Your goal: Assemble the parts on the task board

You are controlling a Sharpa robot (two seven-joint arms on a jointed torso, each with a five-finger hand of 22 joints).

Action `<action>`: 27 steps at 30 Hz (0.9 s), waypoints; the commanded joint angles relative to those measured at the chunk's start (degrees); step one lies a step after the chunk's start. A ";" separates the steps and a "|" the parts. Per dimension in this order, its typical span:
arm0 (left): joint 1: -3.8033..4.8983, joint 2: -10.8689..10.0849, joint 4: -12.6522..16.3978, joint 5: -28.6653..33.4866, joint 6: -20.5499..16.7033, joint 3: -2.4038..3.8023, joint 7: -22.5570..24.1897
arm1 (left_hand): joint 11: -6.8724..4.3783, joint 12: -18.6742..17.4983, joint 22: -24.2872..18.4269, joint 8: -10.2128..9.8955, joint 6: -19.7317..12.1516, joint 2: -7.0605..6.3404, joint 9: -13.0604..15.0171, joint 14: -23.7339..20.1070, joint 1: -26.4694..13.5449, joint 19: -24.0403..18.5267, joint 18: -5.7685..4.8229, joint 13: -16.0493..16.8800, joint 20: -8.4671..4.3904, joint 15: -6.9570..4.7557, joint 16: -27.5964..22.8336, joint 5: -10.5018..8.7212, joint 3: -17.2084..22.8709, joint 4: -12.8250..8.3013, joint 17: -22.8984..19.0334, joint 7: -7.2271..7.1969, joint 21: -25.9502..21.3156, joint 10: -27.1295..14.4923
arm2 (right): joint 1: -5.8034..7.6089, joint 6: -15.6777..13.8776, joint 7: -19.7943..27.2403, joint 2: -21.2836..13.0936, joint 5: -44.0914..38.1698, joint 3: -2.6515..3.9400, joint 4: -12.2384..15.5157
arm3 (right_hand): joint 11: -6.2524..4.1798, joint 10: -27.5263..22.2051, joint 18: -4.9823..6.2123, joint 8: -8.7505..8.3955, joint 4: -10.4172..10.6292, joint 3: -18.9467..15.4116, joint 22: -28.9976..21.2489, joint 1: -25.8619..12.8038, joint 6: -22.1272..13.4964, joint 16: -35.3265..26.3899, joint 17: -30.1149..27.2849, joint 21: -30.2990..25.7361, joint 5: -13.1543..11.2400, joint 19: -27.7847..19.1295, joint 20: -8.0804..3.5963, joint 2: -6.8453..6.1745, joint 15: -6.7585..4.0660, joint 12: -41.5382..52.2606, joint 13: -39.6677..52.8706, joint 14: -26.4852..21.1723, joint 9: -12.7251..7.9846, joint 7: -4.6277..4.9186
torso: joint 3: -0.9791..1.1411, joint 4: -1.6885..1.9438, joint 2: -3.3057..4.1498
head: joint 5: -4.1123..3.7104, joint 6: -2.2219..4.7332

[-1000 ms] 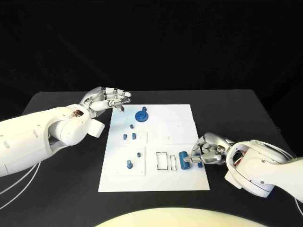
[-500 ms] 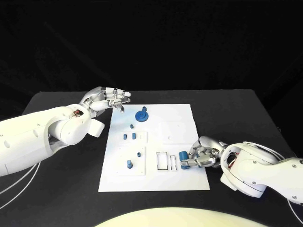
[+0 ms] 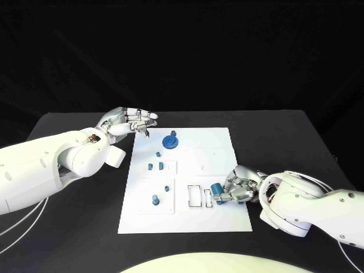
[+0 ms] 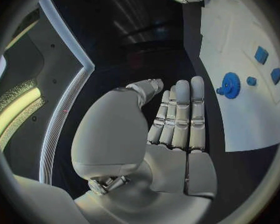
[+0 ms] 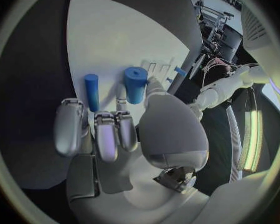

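The white rectangular task board (image 3: 200, 165) is laid in the middle of the black table (image 3: 297, 136). The silver right hand (image 3: 238, 185) is set at the board's near right edge, just beside two narrow rectangular slots (image 3: 201, 197). In the right wrist view a short blue cylinder (image 5: 135, 84) is seen pinched between the thumb and a finger, on the board or just above it; which cannot be told. A thinner blue peg (image 5: 91, 91) is seen lying flat on the board just beside the fingertips (image 5: 107, 142), apart from the cylinder. The remaining right fingers are curled downward.

The silver left hand (image 3: 130, 121) is held above the table off the board's far left corner. Nothing is grasped; in the left wrist view the fingers (image 4: 180, 114) are seen straight and side by side, thumb apart.

A blue gear wheel (image 3: 171, 140) is found on the board's far left part, near the left hand but not touched. Several small blue pegs (image 3: 155, 166) are stood along the board's left side, between the gear and the near edge.
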 commanded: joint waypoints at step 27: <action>0.02 0.07 0.00 0.28 0.91 0.04 0.14 | -0.17 0.07 -0.17 -0.02 -0.35 0.06 -0.04 -0.07 -0.32 -0.01 0.88 -0.09 0.25 0.16 -0.18 0.35 0.02 0.26 0.09 -0.10 -0.37 -0.43 | 3.49 -3.98 2.29 -1.98 8.84 -0.23 4.89 | -1.46 2.53 -1.27 1.12 -0.14 4.94 10.57 8.94 2.34 0.48 11.51 1.03 0.21 1.57 -1.26 2.80 -1.26 -0.03 9.50 5.34 -2.12 -1.36 | -0.06 0.07 0.03 | 0.17 -0.01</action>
